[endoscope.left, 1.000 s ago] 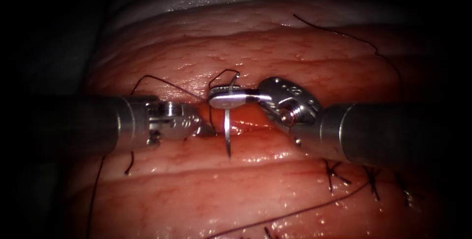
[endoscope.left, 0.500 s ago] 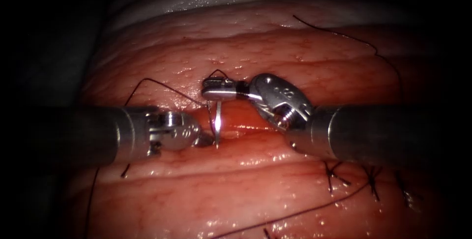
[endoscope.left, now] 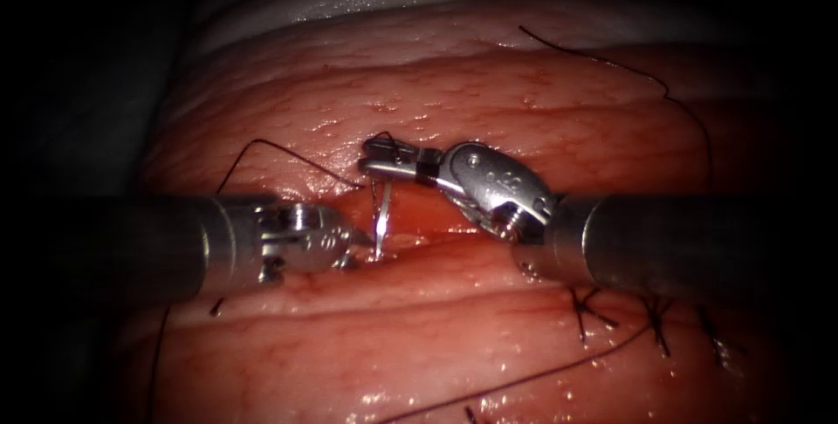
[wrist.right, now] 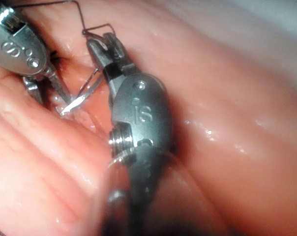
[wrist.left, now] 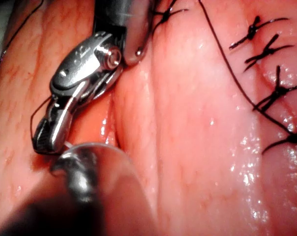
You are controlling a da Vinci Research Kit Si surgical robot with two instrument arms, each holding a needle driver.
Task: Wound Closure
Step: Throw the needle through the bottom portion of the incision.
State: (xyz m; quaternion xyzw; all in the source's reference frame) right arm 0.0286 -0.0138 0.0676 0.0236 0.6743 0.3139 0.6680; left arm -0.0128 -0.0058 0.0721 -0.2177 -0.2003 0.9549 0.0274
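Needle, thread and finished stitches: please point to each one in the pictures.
needle (endoscope.left: pixel 381 215): endoscope view, on the shiny shaft below the right claw (endoscope.left: pixel 388 165).
thread (endoscope.left: pixel 284 152): endoscope view, on the loop left of the cut.
finished stitches (wrist.left: pixel 266 49): left wrist view, on a dark knot.

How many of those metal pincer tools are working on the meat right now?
2. The left tool lies left of the cut, tip beside the needle. The right tool comes from the right, gripping the needle near its thread end.
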